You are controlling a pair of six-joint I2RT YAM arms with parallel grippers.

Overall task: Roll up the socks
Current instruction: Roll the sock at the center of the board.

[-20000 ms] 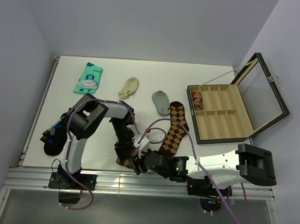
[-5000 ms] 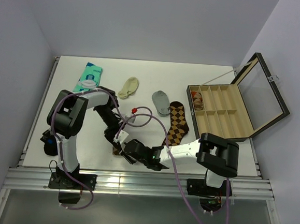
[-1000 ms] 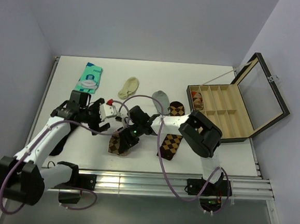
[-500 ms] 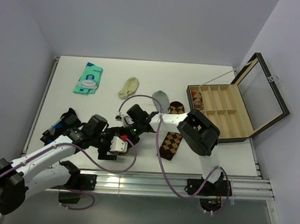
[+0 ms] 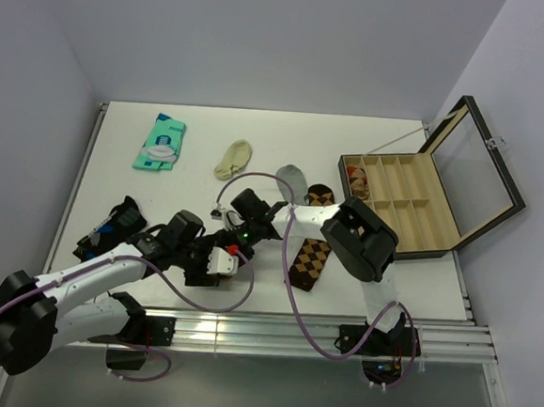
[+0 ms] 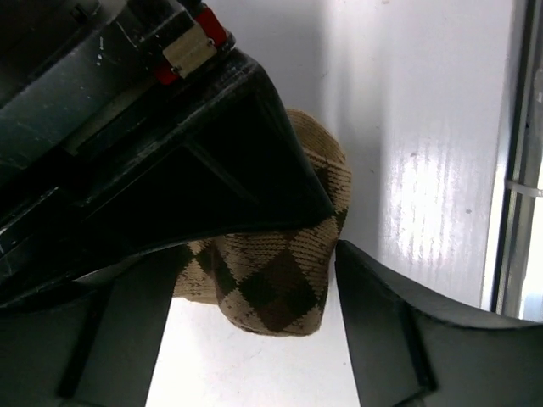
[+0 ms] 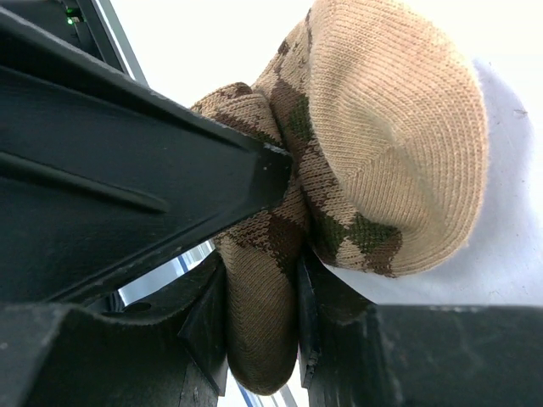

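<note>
left gripper (image 6: 259,259): jaws wide, straddling the sock bundle (image 7: 399,144), pads at its sides, no clear squeeze. bundle sits on the table (image 5: 259,132) near the front edge, left of centre. it's a folded lump with the tan knit toe cap outermost and dark-brown/tan argyle diamonds under it. right gripper (image 7: 259,318): jaws narrow, pinching a fold of the bundle. flat sock (image 5: 310,256), same argyle, lies stretched out near it on the right.
</note>
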